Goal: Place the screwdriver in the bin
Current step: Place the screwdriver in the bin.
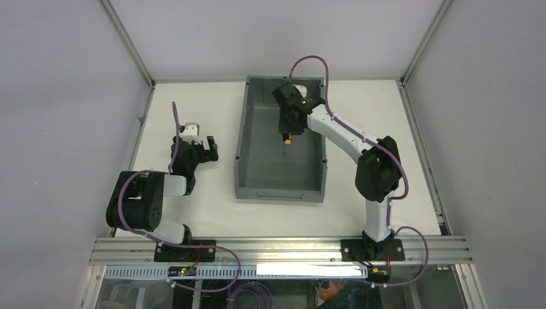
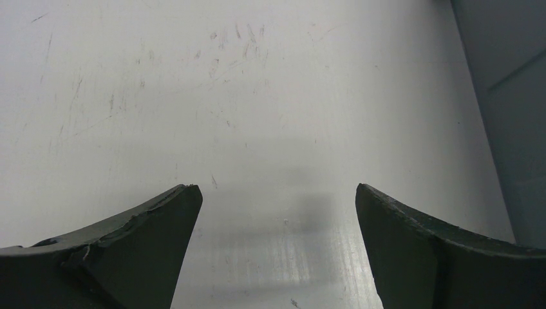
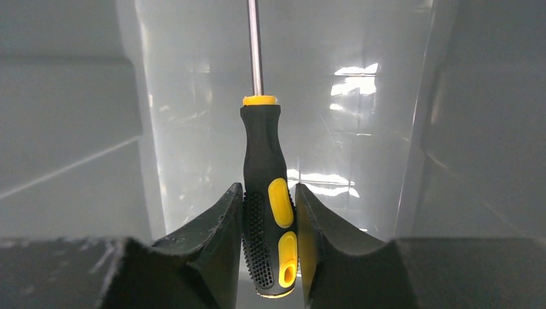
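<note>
Screwdriver [image 3: 263, 161] is hanging over the bin [image 1: 243, 145] floor, right gripper [image 3: 268, 193] clamping its handle. Judging best: lowering close to the floor, centred between walls, before opening, so it is not bouncing out.

Tip of the screwdriver [image 3: 261, 148] past right wrist view's top edge

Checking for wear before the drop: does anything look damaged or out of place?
Only minor wear: one finger of the left gripper has a chipped, frayed edge. The screwdriver sits straight in the right gripper, over the bin.
</note>
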Controlling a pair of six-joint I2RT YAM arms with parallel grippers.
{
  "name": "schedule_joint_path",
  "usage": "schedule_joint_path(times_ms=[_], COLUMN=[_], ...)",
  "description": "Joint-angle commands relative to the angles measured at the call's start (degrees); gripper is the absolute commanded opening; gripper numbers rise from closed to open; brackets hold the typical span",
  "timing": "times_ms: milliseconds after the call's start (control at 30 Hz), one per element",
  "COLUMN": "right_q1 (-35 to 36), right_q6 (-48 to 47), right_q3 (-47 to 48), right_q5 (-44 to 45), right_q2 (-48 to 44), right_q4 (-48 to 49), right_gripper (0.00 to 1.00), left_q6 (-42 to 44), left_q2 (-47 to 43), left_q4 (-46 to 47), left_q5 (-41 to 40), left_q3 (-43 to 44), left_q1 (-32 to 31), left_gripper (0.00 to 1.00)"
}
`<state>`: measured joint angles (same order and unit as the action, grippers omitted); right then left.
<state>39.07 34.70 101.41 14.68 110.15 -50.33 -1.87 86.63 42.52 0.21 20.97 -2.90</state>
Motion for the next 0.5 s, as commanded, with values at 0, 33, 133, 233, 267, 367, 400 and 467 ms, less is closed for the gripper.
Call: schedule_joint_path(times_ms=[0,33,133,233,267,367,400,467], right_q1=[0.7,0.9,1.2,1.6,1.7,2.0,2.1,2.2], right_q6=[2.6,2.7,3.1,3.6,3.7,4.0,4.1,4.4], right_q3=[-0.3,-0.5,-0.9,-1.3,-1.4,-1.6,-1.8,-2.1], right_q5=[3.5,3.7,3.8,4.0,4.0,4.0,4.0,4.0], right_q2=[2.5,3.4,5.7,7.7,8.3,10.2,10.7,11.6], right_q4=[4.9,5.3,6.0,6.7,6.8,7.3,7.5,7.8], right_gripper=[0.00,0.00,0.00,0.00,0.00,0.00,0.00,0.00], left_q6=[1.3,1.3,1.3,1.3,1.3,1.3,1.3,1.3], left_q2=[-0.3,-0.4,-0.3,-0.4,-0.4,-0.4,-0.3,-0.3], left_q4=[3.4,3.4,3.4,3.4,3.4,3.4,3.4,3.4], left_q5=[0.9,0.9,0.9,0.9,1.0,1.0,1.0,0.9], left_q3=[1.0,1.0,1.0,1.0,1.0,1.0,1.0,1.0], left_q1=[0.3,0.3,0.3,0.3,0.3,0.3,0.3,0.3], left_gripper=[0.99,0.99,0.99,0.99,0.99,0.99,0.99,0.99])
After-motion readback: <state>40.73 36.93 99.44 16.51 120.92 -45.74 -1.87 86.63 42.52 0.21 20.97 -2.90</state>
